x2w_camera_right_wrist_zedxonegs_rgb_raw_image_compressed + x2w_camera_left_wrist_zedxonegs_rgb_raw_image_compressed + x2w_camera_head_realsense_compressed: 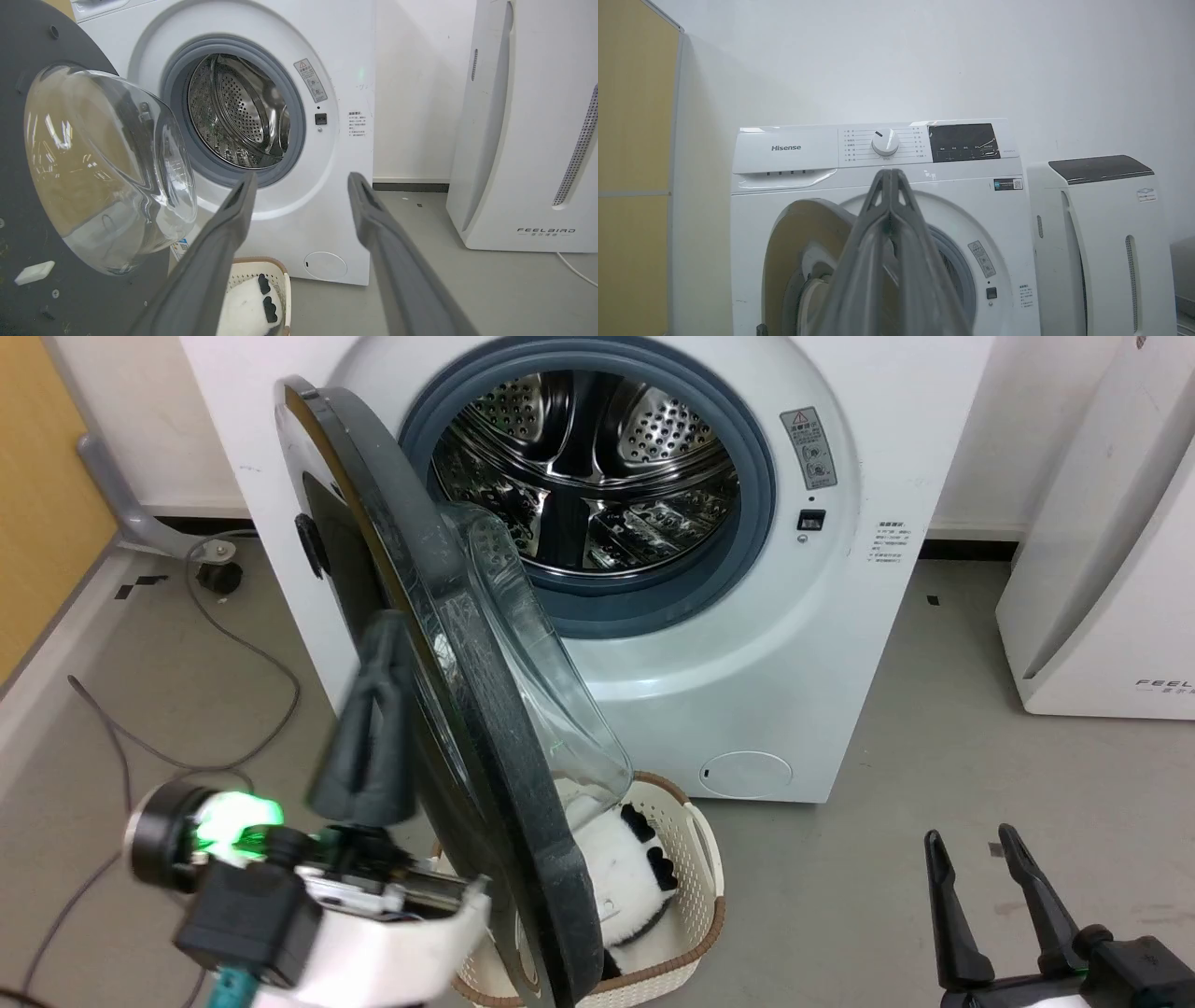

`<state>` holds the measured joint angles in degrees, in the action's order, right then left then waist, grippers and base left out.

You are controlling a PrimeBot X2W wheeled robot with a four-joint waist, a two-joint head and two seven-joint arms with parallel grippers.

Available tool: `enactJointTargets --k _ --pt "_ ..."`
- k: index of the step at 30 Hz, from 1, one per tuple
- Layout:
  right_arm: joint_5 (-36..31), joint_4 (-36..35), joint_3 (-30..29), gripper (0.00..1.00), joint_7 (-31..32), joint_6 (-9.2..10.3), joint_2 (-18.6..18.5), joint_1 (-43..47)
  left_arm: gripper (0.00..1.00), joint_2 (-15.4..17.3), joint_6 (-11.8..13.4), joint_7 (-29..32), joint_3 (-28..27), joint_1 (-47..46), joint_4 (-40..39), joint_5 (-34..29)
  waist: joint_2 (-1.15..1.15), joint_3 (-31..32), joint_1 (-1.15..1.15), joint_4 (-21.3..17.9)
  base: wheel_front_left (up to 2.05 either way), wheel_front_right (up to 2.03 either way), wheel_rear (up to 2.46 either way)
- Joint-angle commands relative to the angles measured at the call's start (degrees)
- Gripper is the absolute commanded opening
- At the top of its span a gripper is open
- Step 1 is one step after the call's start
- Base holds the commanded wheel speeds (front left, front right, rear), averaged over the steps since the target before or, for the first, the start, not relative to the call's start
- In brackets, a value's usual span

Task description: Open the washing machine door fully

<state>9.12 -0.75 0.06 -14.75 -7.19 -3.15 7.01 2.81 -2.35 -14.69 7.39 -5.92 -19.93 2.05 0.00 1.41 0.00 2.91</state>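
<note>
Left pincer (383, 635) closed beside washing machine door (495, 775), right pincer (971, 835) wide, empty

Your right gripper (302, 179) is spread before the washing machine (345, 70). The washing machine door (93, 163) hangs open, left of a basket (280, 280).

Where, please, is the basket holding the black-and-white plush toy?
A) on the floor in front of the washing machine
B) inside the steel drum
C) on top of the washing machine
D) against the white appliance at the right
A: the basket with the plush toy stands on the floor before the washing machine, by the lower edge of the swung-out washing machine door.
</note>
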Motion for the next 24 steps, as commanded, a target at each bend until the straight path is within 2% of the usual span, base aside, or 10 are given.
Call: enactJointTargets --k 1,13,24 --pt "0.05 -0.39 -0.03 1.00 -0.25 -0.30 0.27 0.91 0.00 0.08 -0.60 -0.30 1.99 -0.68 -1.24 -0.49 0.00 0.01 0.00 0.02 0.00 0.00 0.00" --pt "-0.37 -0.38 0.02 1.00 -0.25 -0.30 0.27 0.97 0.00 0.08 -2.98 -0.30 16.09 -0.28 -4.30 -1.12 0.00 -0.09 0.00 0.34 0.00 0.00 0.00" --pt "-0.34 -0.17 -0.18 1.00 -0.25 -0.30 0.27 0.62 0.00 0.25 -4.08 -0.13 27.18 2.23 -0.94 -0.24 0.00 -0.46 0.00 1.21 0.00 0.00 0.00"
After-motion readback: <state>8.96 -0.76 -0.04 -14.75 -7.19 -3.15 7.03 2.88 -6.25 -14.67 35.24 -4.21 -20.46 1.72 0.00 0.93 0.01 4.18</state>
